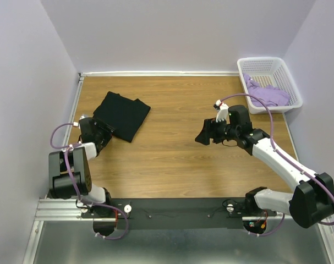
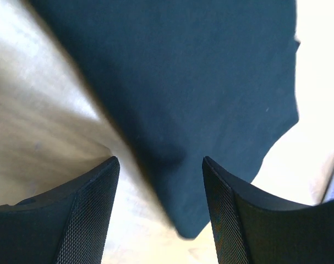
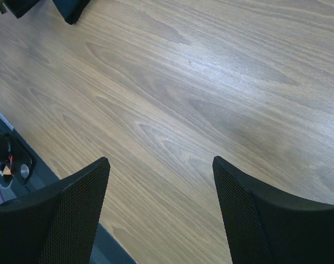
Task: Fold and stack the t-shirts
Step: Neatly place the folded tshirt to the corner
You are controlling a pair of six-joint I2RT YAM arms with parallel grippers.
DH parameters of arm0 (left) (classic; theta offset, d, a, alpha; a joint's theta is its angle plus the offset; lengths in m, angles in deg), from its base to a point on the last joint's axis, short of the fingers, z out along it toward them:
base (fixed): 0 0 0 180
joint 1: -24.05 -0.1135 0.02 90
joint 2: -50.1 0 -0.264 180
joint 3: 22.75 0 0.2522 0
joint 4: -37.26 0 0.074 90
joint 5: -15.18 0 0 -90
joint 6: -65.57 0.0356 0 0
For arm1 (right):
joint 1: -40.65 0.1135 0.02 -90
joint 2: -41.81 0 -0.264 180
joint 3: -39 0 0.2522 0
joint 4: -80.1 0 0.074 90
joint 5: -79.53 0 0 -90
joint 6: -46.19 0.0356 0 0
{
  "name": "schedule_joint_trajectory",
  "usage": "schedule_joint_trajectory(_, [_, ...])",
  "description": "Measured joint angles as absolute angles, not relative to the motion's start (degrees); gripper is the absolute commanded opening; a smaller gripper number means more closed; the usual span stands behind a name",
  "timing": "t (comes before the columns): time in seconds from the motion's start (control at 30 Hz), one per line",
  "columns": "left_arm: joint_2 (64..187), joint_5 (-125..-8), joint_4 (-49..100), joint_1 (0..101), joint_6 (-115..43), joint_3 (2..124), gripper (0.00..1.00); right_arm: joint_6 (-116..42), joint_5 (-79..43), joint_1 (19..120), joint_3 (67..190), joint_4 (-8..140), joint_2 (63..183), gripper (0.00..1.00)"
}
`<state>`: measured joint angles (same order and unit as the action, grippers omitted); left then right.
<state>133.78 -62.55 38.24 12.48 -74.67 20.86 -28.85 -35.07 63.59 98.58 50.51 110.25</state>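
The black t-shirt (image 1: 122,114) lies folded on the wooden table at the back left; the left wrist view shows its near corner (image 2: 200,99). My left gripper (image 1: 103,133) is open just beside that corner, with the cloth tip between the fingers but not held. The lavender t-shirt (image 1: 267,92) lies crumpled in the white basket (image 1: 288,82) at the back right. My right gripper (image 1: 202,137) is open and empty above the bare wood in mid-table; its fingers (image 3: 78,209) frame only wood grain.
The basket stands against the right wall at the table's far corner. Purple walls close in the left, back and right. A black strip and metal rail (image 1: 172,212) with the arm bases run along the near edge.
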Motion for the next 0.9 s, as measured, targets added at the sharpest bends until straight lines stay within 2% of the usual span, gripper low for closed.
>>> schedule_joint_trajectory(0.17, [136.64,-62.51,43.51,12.50,-78.54,20.53,0.61,-28.88,-34.79,63.59,98.51,50.22,110.25,0.83])
schedule_joint_trajectory(0.23, [137.41,-62.51,44.82,12.50,-79.90,20.44,0.51,-28.90,-34.66,63.59,98.51,50.20,110.25,0.83])
schedule_joint_trajectory(0.27, [137.87,-62.51,45.15,12.50,-80.46,20.44,0.51,-28.92,-34.63,63.59,98.51,50.20,110.25,0.83])
schedule_joint_trajectory(0.37, [139.31,-62.53,46.18,12.52,-81.75,20.51,0.27,-29.01,-34.63,63.59,98.51,50.18,110.28,0.83])
schedule_joint_trajectory(0.4, [139.70,-62.62,46.24,12.54,-81.99,20.51,0.08,-29.07,-34.63,63.59,98.51,50.16,110.32,0.83])
schedule_joint_trajectory(0.47, [140.51,-62.64,46.33,12.54,-82.63,20.55,0.00,-29.31,-34.52,63.59,98.51,50.16,110.41,0.83])
schedule_joint_trajectory(0.7, [141.01,-63.49,44.56,12.54,-85.60,24.42,0.00,-29.97,-34.37,63.59,98.51,49.76,111.17,0.83])
schedule_joint_trajectory(0.9, [142.09,-64.74,44.15,11.45,-89.71,32.31,0.00,-30.86,-34.35,63.59,100.20,48.08,111.78,0.83])
